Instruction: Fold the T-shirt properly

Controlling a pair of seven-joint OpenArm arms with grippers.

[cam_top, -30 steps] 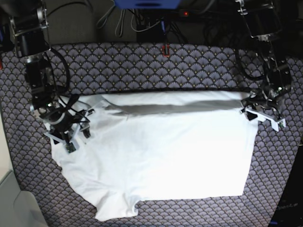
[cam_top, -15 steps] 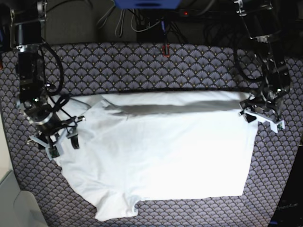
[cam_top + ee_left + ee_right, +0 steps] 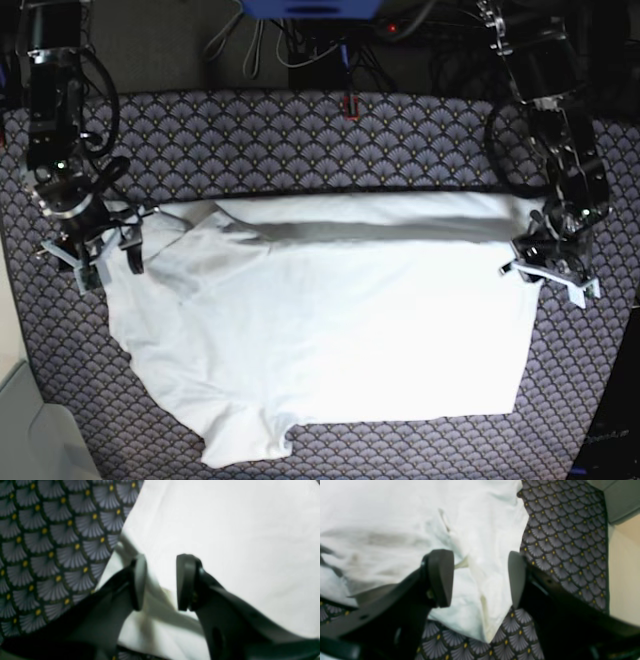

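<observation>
A white T-shirt (image 3: pixel 330 330) lies spread across the worktop (image 3: pixel 300 140), which wears a dark cloth printed with grey fan-shaped scales, each tipped with a yellow dot. The shirt is soft, plain and unprinted, broadly flat through the middle, with a long grey shadowed fold running along its 12 o'clock edge and a short sleeve jutting out at 7 o'clock. Its hem side sits at 3 o'clock, where the left tool (image 3: pixel 548 270) hovers over the corner of the cloth. In the left wrist view, the two dark, flat-faced pads stand partly apart with a raised ridge of white fabric between them; whether they pinch it cannot be told. At 9 o'clock, the right tool (image 3: pixel 88 255) sits at the shirt's rumpled shoulder edge. The right wrist view shows its fingers (image 3: pixel 441 577) spread wide, straddling a creased, pointed flap of cloth without gripping it, the patterned cover visible just beyond. Black cables and dark equipment crowd the far edge of the worktop at 12 o'clock.
</observation>
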